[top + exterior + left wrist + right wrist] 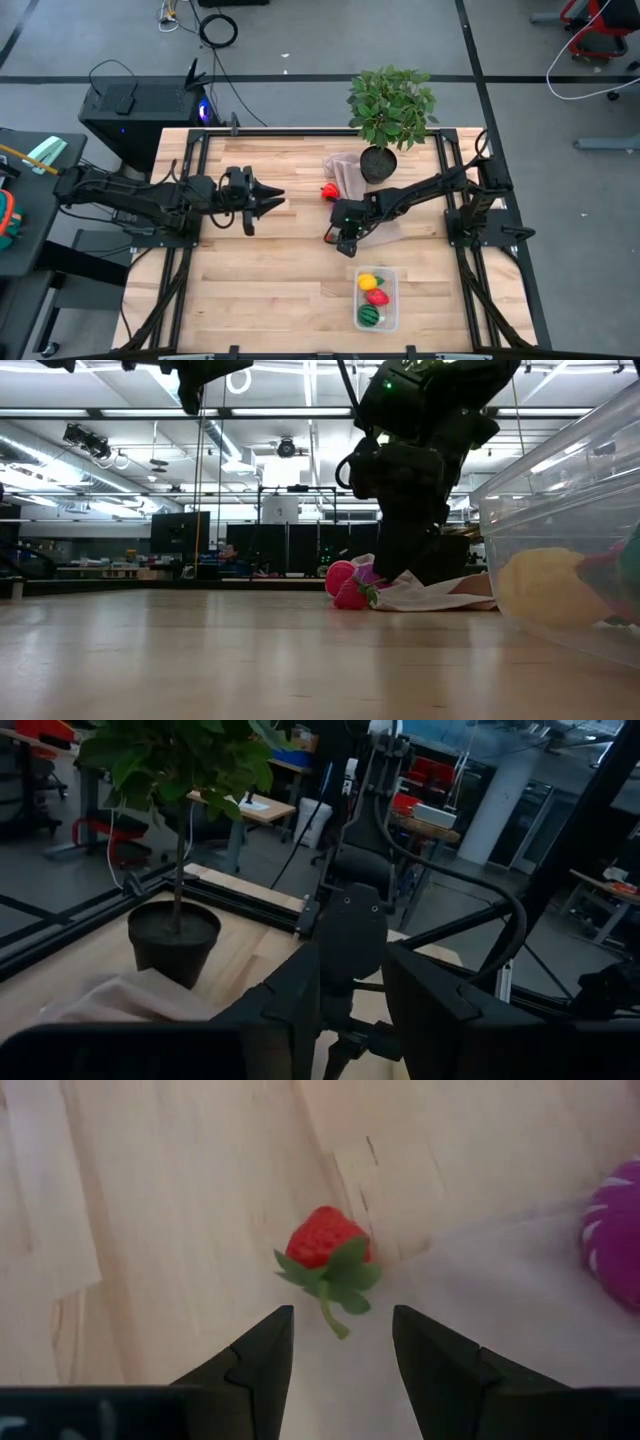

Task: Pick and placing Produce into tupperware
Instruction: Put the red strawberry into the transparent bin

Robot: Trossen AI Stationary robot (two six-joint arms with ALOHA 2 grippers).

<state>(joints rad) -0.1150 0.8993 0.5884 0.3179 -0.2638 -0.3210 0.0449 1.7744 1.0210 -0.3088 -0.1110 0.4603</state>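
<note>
A red toy strawberry [322, 1240] with green leaves lies on the wood at the edge of the beige cloth [520, 1310]. A purple-magenta toy [615, 1230] rests on the cloth. My right gripper [340, 1345] hangs open just above the strawberry and points down, touching nothing; in the high view it is [343, 238]. The low view shows both toys [348, 588] under it. The clear tupperware [391, 300] near the table's near edge holds a yellow, a red and a striped green toy. My left gripper [268, 199] waits open at table left, held level.
A potted plant [385, 120] stands at the far edge beside the beige cloth [347, 172]. Another small red thing [328, 191] lies by the cloth's left edge. Dark frame rails run along the table's sides. Bare wood lies between the two arms and left of the tupperware.
</note>
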